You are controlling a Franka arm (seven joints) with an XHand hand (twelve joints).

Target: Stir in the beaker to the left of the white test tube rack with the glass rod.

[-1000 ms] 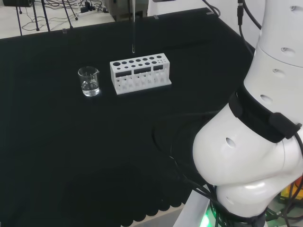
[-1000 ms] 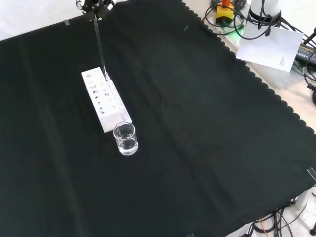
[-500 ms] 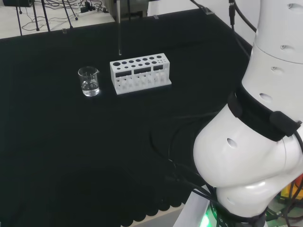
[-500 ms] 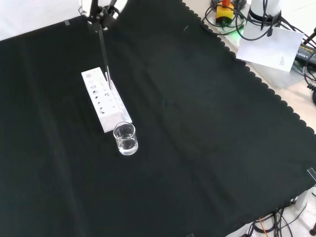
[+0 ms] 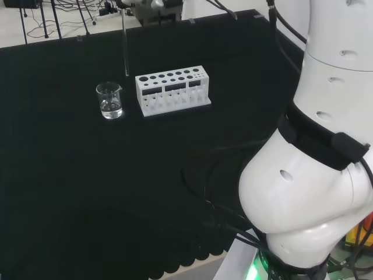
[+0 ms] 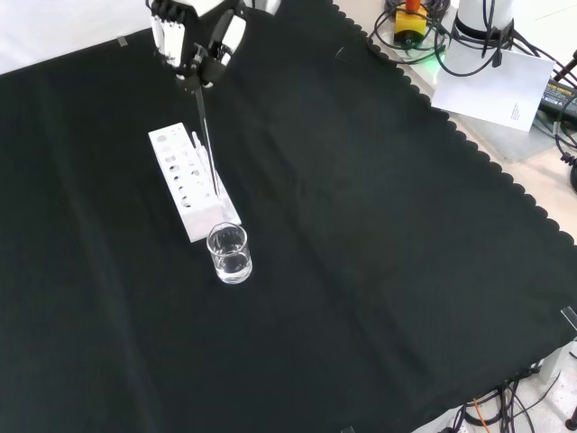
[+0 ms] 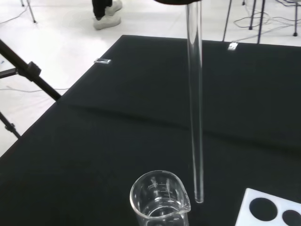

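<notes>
I see the hand (image 6: 196,41) at the far edge of the black cloth (image 6: 379,234) in the front view, its fingers (image 6: 209,59) pinched round the upper end of the glass rod (image 6: 206,135). The rod hangs roughly upright in the air, clear of everything below it.

In the head view the glass rod (image 5: 125,44) comes down from the top of the frame and its lower tip ends above the cloth, between the beaker (image 5: 109,100) and the white test tube rack (image 5: 172,90), a little farther back than both. The tip is beside the beaker and not inside it.

The beaker sits just to the left of the rack in the head view, apart from it by a narrow strip of cloth. In the front view the beaker (image 6: 229,253) stands just nearer than the near end of the rack (image 6: 191,191), and I can see a shallow layer of clear liquid in its bottom.

From the wrist view the rod (image 7: 194,103) drops past the beaker (image 7: 159,197) and its rounded tip ends just beside the beaker's spout, outside the glass. A corner of the rack (image 7: 273,209) with two round holes shows close beside the tip on the other side.

The rack's holes look empty from where I sit, though its lower windows are too small for me to judge.
</notes>
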